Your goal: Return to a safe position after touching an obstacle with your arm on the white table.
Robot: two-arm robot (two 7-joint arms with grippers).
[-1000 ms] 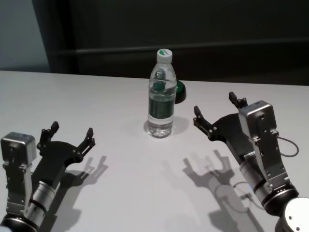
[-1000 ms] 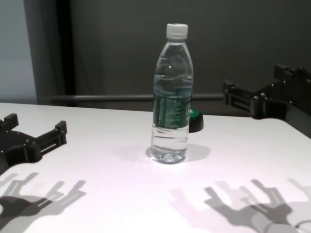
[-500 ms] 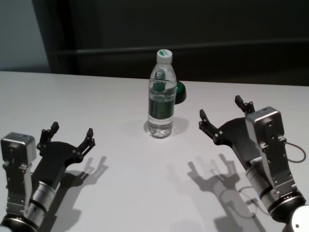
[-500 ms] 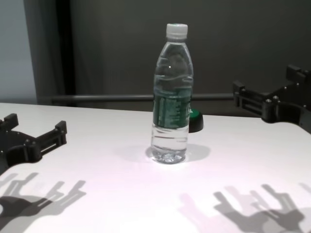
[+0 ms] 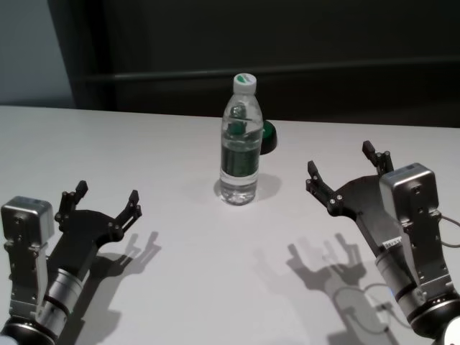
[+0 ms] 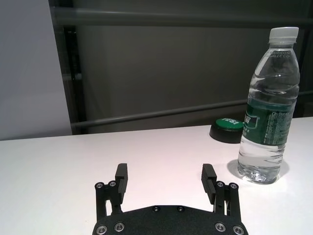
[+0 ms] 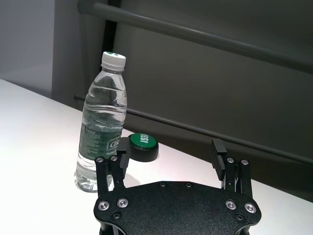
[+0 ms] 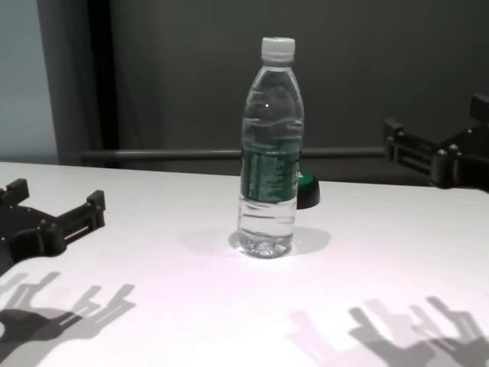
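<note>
Right tool (image 5: 343,171) has pulled back toward the robot's right since a second ago; bottle (image 5: 240,140) hasn't budged. Head view: bottle upright mid-surface (image 5: 180,280), well apart from both tools, both spread open and empty. Left tool (image 5: 101,200) parked near the front edge. Right wrist view: bottle beside a small green-topped object (image 7: 140,146), probably a button. Chest view: retreat step looks nearly done; next, finish retracting clear of the bottle.

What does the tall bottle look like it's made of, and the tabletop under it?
The bottle: thin clear plastic, judging by its see-through ribbed wall, with an opaque white cap and a dark green printed label. The table: smooth matte white, showing soft shadows and no sharp reflections; perhaps laminate or painted board, though the look leaves that open.
</note>
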